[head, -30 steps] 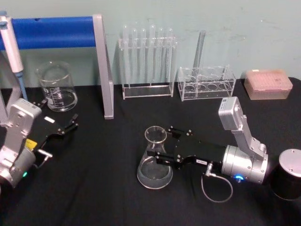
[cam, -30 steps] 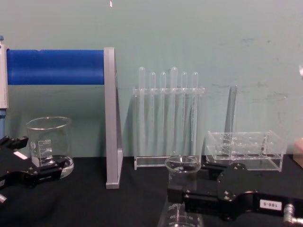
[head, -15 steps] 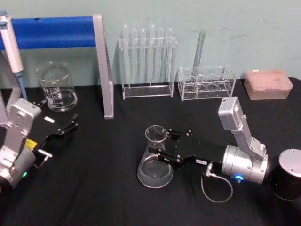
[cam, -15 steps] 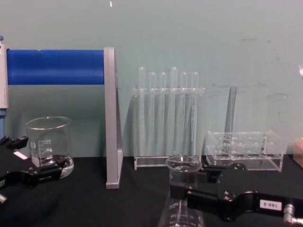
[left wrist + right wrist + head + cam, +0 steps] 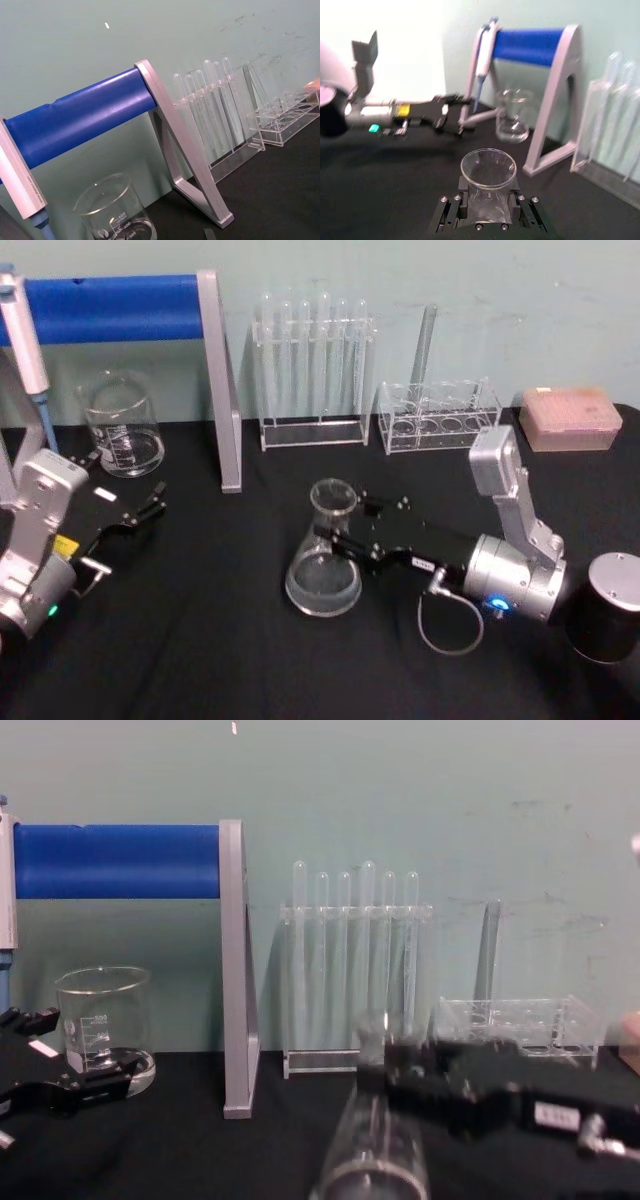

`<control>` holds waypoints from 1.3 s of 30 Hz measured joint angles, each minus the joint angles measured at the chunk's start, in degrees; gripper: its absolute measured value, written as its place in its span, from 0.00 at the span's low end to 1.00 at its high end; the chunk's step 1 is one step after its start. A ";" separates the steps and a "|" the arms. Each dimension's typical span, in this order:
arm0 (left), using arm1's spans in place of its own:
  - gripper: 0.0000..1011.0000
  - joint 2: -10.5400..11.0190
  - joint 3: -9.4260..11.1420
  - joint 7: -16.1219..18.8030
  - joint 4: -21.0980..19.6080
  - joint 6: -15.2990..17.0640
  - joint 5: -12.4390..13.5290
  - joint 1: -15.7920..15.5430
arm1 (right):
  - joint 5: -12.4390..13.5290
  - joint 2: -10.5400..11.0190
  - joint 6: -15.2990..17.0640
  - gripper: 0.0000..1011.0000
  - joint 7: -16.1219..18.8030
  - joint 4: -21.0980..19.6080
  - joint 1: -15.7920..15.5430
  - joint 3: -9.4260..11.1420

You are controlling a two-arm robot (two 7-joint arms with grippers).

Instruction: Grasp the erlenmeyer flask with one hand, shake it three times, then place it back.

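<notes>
In the head view, the right gripper (image 5: 336,528) reaches across the middle of the black table (image 5: 200,650). It pinches the flask (image 5: 323,575) by its narrow neck, one finger on each side. Gripping just under the flared rim probably keeps the glass from sliding out during a shake. The flask leans, with its neck toward the gripper and its wide base toward the robot's left. The left gripper (image 5: 135,518) sits parked at the table's left side near the beaker (image 5: 122,430), fingers spread and holding nothing, well apart from the work.

In the left wrist view, the beaker, the blue-barred stand (image 5: 85,115) and the test tube rack (image 5: 215,115) line the back wall, which leaves the middle free for swinging.

In the right wrist view, the flask's round mouth sits centred between the fingers (image 5: 462,186), which press against the neck.

In the chest view, the flask is blurred and tipped, its base toward the camera and seemingly off the table. I judge this to be the lift before the shake.
</notes>
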 joint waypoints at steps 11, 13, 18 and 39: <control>0.99 0.00 0.00 0.00 0.00 0.00 0.00 0.00 | -4.59 -2.47 3.15 0.45 -16.69 -13.47 -5.62 4.02; 0.99 0.00 0.00 0.00 0.00 0.00 0.00 0.00 | -5.65 -3.00 3.61 0.45 -19.64 -16.10 -7.27 4.87; 0.99 0.00 0.00 0.00 0.00 0.00 0.00 0.00 | -6.77 -3.90 4.59 0.45 -24.31 -20.00 -10.60 6.89; 0.99 0.00 0.00 0.00 0.00 0.00 0.00 0.00 | -12.28 -6.28 9.06 0.45 -36.08 -26.45 -19.42 14.43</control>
